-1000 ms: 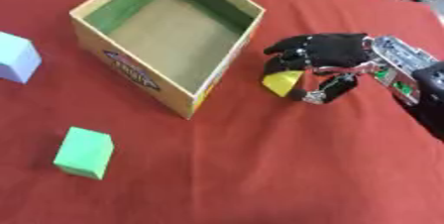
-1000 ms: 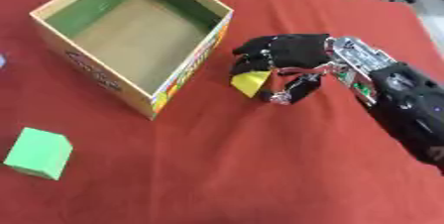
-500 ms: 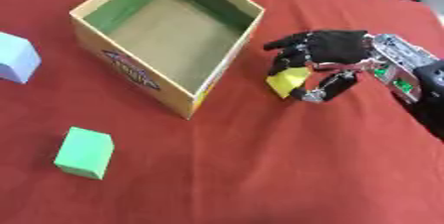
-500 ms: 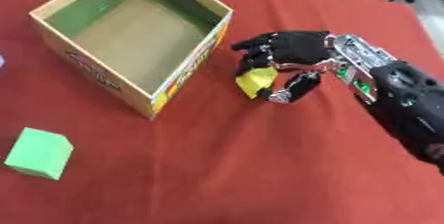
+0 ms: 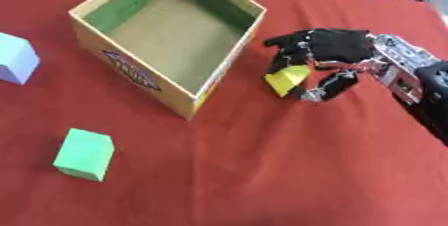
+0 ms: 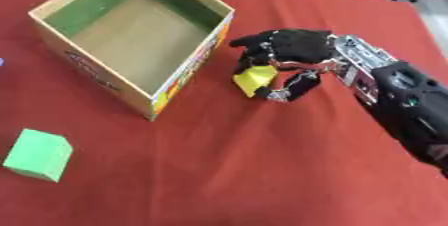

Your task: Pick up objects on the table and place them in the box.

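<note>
- Just beside the box's [image 5: 131,77] right wall, the right hand [image 5: 328,50] has its fingers curled round a yellow block [image 5: 287,79], pinched against the thumb; whether the block is off the red cloth [image 5: 262,170] I cannot tell.
- The box is open on top, and inside I see only its bare bottom, so nothing is placed yet.
- A green block [image 5: 84,153] lies in front of the box, and a pale blue block [image 5: 16,59] at its left, both untouched.
- The left hand is not visible.
- By my judgement the task is at its beginning: one block is in hand, two wait.
</note>
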### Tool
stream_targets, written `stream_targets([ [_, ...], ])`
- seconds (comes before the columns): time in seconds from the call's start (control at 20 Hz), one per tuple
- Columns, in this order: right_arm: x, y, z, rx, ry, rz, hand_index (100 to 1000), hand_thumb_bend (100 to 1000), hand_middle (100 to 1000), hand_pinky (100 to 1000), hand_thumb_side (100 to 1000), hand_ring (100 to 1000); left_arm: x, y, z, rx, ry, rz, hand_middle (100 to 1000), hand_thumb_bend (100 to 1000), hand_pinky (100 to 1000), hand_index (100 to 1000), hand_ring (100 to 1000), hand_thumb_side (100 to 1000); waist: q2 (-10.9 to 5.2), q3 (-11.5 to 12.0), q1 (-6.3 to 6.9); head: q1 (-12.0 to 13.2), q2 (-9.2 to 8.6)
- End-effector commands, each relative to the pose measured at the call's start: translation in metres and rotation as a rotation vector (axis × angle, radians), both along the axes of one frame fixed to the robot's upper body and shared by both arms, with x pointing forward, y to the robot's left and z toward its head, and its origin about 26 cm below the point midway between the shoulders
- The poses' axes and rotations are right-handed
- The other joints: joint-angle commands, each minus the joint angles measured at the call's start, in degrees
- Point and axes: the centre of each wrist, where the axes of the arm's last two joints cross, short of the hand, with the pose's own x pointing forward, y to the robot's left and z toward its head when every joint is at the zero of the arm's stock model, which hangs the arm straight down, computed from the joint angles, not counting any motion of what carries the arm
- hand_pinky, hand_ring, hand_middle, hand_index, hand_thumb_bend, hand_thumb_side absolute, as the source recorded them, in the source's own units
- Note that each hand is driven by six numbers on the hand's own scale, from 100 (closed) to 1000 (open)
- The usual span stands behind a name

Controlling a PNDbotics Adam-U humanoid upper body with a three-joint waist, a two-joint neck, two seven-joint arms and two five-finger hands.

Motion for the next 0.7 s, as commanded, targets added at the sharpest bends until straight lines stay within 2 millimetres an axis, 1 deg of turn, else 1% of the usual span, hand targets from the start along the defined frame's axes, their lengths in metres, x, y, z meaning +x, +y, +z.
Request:
stream_targets([
  [0.05,-0.005,-0.003,0.018,0.009,-0.032,0.012,601,100,322,804,268,1000,-0.003,-0.001,0.006,-0.001,-0.017,-0.008,789,100,867,837,875,570,-0.78,-0.24,-0.08,-0.01,0.05],
  [0.1,-0.005,-0.002,0.020,0.015,-0.033,0.017,601,100,323,803,329,1000,-0.003,-0.001,0.006,-0.001,-0.016,-0.008,789,100,867,837,875,570,-0.86,-0.32,-0.03,0.04,0.14],
  [0.15,-0.006,-0.001,0.022,0.021,-0.036,0.024,600,100,322,803,264,1000,-0.003,0.000,0.006,-0.002,-0.015,-0.008,788,100,867,837,875,570,-0.94,-0.42,0.02,0.11,0.26],
  [0.35,-0.011,0.004,0.036,0.038,-0.052,0.058,601,100,323,790,261,1000,-0.003,0.001,0.004,-0.004,-0.012,-0.006,789,100,867,837,876,569,-1.18,-0.77,0.17,0.28,0.58],
  [0.5,-0.018,0.009,0.055,0.046,-0.089,0.092,602,100,324,783,262,1000,-0.003,0.002,0.004,-0.006,-0.010,-0.002,789,100,867,837,876,569,-1.46,-1.20,0.31,0.22,0.94],
  [0.7,-0.025,0.011,0.072,0.061,-0.107,0.121,603,100,324,780,256,1000,-0.003,0.004,0.004,-0.014,-0.013,0.002,788,100,867,836,875,568,-1.90,-1.47,0.47,0.00,1.07],
])
